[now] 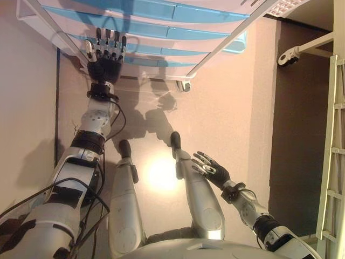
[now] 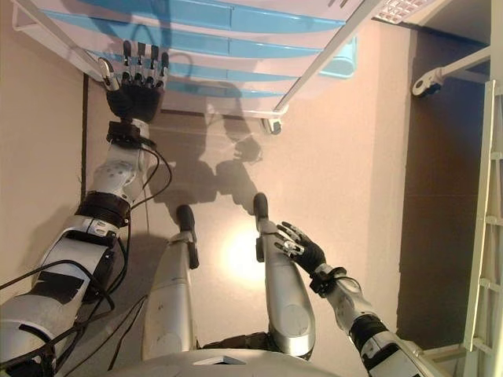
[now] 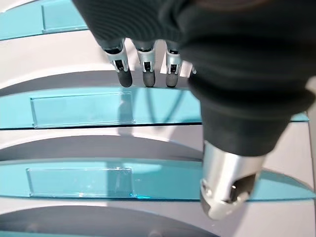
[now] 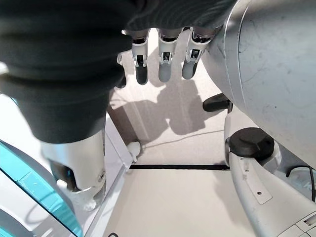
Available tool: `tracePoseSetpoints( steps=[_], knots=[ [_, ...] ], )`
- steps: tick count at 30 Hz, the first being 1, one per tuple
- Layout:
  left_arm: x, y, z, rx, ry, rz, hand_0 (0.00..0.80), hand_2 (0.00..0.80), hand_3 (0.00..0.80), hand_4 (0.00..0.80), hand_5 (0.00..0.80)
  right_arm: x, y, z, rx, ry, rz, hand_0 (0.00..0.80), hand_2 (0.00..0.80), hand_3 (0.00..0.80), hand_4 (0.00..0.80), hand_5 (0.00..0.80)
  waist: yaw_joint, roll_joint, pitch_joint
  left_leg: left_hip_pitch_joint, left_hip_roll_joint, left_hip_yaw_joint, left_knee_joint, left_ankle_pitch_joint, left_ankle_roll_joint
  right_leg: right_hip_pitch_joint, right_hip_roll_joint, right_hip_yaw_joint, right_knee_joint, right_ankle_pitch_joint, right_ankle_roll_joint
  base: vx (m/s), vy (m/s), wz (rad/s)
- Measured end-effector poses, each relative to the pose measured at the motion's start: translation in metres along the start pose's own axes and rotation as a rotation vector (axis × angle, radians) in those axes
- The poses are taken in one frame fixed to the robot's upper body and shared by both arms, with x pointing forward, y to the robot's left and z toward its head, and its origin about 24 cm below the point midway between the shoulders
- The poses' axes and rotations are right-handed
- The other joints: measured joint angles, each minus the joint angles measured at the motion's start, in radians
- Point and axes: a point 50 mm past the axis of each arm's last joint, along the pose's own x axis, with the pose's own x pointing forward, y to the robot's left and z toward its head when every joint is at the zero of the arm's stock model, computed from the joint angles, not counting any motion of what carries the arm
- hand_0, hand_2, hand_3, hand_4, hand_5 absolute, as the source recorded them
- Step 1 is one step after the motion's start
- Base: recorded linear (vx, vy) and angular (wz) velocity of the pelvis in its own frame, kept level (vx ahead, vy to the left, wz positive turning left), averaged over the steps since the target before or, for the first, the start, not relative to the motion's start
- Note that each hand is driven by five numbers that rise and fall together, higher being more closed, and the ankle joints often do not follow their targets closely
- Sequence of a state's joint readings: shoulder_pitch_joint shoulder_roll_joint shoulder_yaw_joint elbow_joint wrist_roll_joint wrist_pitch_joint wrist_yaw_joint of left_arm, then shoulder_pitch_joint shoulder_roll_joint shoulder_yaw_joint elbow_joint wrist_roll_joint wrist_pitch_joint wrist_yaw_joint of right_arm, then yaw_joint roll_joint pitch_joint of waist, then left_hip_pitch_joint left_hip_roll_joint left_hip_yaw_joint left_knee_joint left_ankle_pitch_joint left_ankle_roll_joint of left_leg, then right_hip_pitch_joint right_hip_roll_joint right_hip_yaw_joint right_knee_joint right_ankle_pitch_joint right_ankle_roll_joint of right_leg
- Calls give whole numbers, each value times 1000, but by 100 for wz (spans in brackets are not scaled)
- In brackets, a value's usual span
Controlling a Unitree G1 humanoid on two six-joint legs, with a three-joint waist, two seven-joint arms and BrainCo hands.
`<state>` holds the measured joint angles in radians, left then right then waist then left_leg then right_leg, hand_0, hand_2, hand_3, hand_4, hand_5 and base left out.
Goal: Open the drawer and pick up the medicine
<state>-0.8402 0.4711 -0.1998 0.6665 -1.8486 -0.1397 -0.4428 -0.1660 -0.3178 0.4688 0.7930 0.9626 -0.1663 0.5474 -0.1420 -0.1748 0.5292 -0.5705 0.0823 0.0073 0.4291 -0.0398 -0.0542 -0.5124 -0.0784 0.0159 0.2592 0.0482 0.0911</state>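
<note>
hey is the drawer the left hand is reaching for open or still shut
Shut, as far as shows. The drawer fronts sit flush in one stack, none pulled out. The left hand hovers before them, fingers straight, gripping nothing.

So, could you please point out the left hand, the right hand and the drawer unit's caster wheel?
left hand [image 1: 104, 60], left eye view, on the dark back of the hand.
right hand [image 1: 211, 169], left eye view, on the back of the hand.
caster wheel [image 1: 185, 85], left eye view, on the wheel.

White rack [image 1: 330, 178], perhaps shelving
</note>
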Motion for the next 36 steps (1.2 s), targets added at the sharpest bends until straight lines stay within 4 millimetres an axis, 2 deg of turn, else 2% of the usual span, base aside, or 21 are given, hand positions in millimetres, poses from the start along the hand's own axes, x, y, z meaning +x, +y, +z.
tracePoseSetpoints(
  steps=[9, 13, 14, 15, 16, 17, 36],
  knots=[
    [-3, -7, -11, 10, 24, 16, 0, 0, 0, 0, 0, -1, -2, 0, -1, 0, -20, 0, 0, 0, 0, 0, 15, 1, 0, 14, -15, -2, -23, 15, 4, 1, -16, -16, 2, -2, -3, 0, -3, 2],
    [-10, 0, -13, 37, 36, 48, 0, 0, 0, 0, 0, -3, -3, -2, 2, 6, -28, 0, 0, 0, 0, 0, 24, 1, 1, 41, -16, 1, -46, 25, 2, 15, -18, -21, 2, -4, -5, 0, 0, 0],
    [-12, 0, -13, 40, 32, 48, 235, 235, 235, 235, 235, -3, -3, -2, 2, 6, -28, 0, 0, 0, 0, 0, 25, 1, 1, 44, -16, 0, -55, 31, 0, 15, -18, -23, 2, -4, -5, 0, 0, 0],
    [-14, 1, -13, 41, 29, 46, 596, 596, 596, 596, 596, -3, -4, -1, 2, 6, -30, 0, 0, 0, 0, 0, 26, 2, 1, 45, -16, -2, -59, 35, -1, 15, -17, -25, 3, -4, -6, 8, 18, 4],
    [-17, 2, -13, 40, 30, 50, 747, 747, 747, 747, 747, -3, -4, -2, 1, 7, -31, 0, 0, 0, 0, 0, 28, 2, 1, 48, -16, -3, -63, 38, -2, 15, -17, -25, 3, -4, -6, 0, 0, 0],
    [-19, 3, -13, 40, 32, 54, 797, 797, 797, 797, 797, -3, -4, -2, 1, 7, -32, 0, 0, 0, 0, 0, 30, 2, 1, 54, -17, -2, -73, 43, -2, 17, -18, -25, 4, -4, -6, 0, 0, 0],
    [-36, 19, -14, 37, 54, 119, 800, 800, 800, 800, 800, -9, -12, -2, 4, 12, -55, 0, 0, 0, 0, 0, 51, 25, 16, 124, -17, 9, -123, 63, -8, 58, -20, -26, 3, -4, -12, -1, 2, -1]
  ],
)
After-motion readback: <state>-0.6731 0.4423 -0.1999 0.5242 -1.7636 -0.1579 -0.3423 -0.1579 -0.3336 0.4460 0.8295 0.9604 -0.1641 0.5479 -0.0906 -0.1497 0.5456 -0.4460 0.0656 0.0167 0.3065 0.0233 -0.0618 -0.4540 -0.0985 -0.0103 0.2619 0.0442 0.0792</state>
